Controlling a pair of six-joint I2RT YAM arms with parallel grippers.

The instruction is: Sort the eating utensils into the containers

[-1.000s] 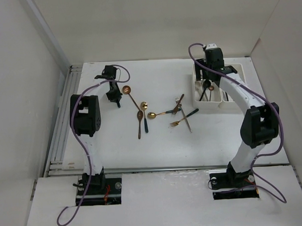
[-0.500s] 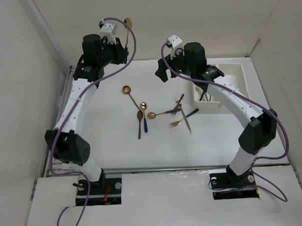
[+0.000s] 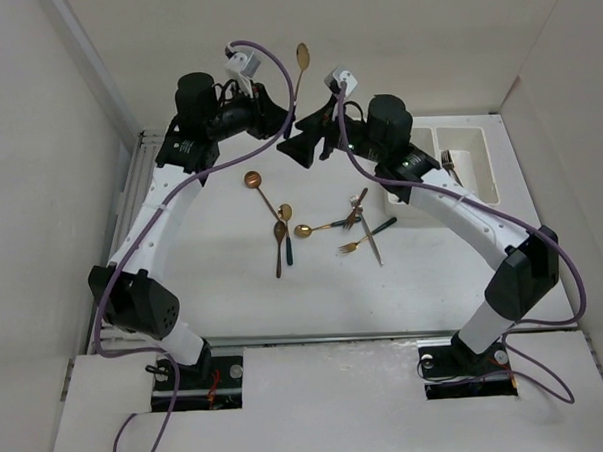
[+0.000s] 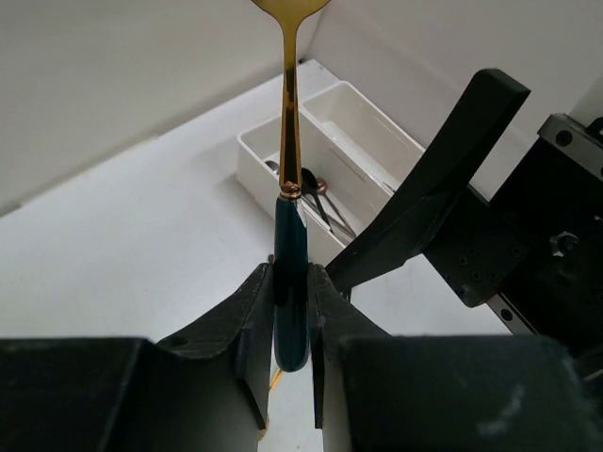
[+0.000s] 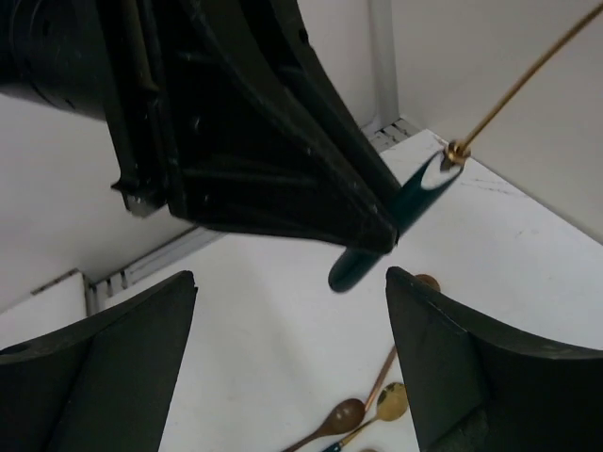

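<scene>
My left gripper (image 4: 292,315) is shut on the dark green handle of a gold spoon (image 4: 288,113) and holds it high in the air, bowl up; the top view shows the gripper (image 3: 284,109) and the spoon's bowl (image 3: 301,54). My right gripper (image 3: 308,136) is open and faces the left one. In the right wrist view the spoon's handle end (image 5: 372,259) hangs between the right gripper's (image 5: 292,330) spread fingers without touching them. The white bins (image 3: 480,193) stand at the right, a fork (image 3: 449,161) in the right one. Several utensils (image 3: 322,228) lie mid-table.
A copper spoon (image 3: 257,186) lies left of the pile, two more spoons (image 3: 280,232) below it. The left wrist view shows the bins (image 4: 325,141) behind the spoon, with utensils inside. Walls close in on the left, the back and the right.
The left arm has risen from the table with the gold spoon and swung right. The right gripper has left the bins and moved left to face it.
</scene>
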